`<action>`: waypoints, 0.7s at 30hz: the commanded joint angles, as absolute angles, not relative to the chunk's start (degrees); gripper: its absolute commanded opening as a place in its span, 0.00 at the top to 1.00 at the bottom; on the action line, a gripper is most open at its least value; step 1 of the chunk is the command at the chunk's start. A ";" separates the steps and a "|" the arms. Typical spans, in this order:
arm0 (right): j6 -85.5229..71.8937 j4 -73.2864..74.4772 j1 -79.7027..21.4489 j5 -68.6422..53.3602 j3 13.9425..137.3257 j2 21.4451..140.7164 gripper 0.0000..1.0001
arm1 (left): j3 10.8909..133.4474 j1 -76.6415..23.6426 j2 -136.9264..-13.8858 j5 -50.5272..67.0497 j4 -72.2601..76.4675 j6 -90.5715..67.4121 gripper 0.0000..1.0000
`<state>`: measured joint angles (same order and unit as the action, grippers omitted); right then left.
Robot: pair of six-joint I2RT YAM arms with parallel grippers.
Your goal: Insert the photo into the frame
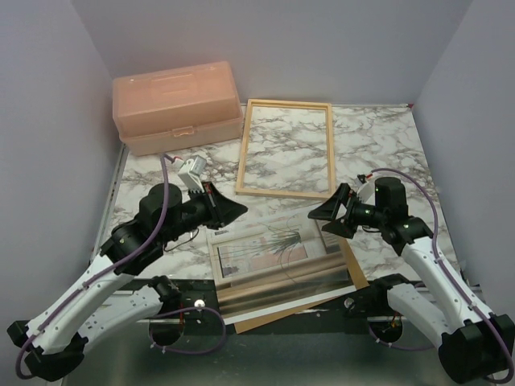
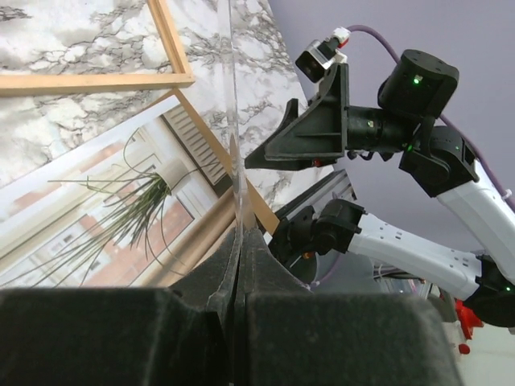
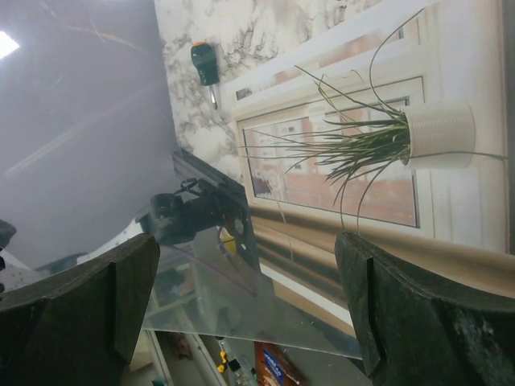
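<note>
The photo (image 1: 261,251) of a spiky potted plant lies face up on the brown backing board (image 1: 356,272) at the near edge of the table. My left gripper (image 1: 240,211) is shut on the edge of the clear glass sheet (image 1: 318,269), which hangs tilted over the photo. In the left wrist view the glass (image 2: 233,153) is seen edge-on between the closed fingers (image 2: 265,265), above the photo (image 2: 121,217). My right gripper (image 1: 315,215) is open and empty at the right of the glass. The right wrist view shows the photo (image 3: 362,153) and glass (image 3: 241,297) between its fingers (image 3: 418,314). The light-wood frame (image 1: 243,149) lies empty beyond.
A peach plastic toolbox (image 1: 177,106) stands at the back left, beside the frame. The backing board sticks out past the table's near edge. Grey walls close in on both sides and at the back.
</note>
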<state>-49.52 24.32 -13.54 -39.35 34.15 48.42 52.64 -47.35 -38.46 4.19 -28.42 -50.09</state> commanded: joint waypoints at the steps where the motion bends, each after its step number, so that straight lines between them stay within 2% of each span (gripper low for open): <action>1: -50.51 22.83 -13.80 -40.88 34.69 47.45 0.00 | 54.29 -39.54 -42.90 17.01 -24.62 -46.34 1.00; 11: -49.71 26.64 -13.74 -38.15 36.47 45.67 0.00 | 51.24 -21.72 -48.40 29.15 -12.93 -48.98 1.00; 18: -51.21 25.80 -13.80 -38.32 34.57 44.02 0.00 | 42.23 -10.37 -50.49 37.03 -2.26 -55.45 1.00; 21: -51.94 26.30 -13.72 -36.72 33.93 43.57 0.00 | 37.97 -7.63 -49.81 36.78 1.26 -58.14 1.00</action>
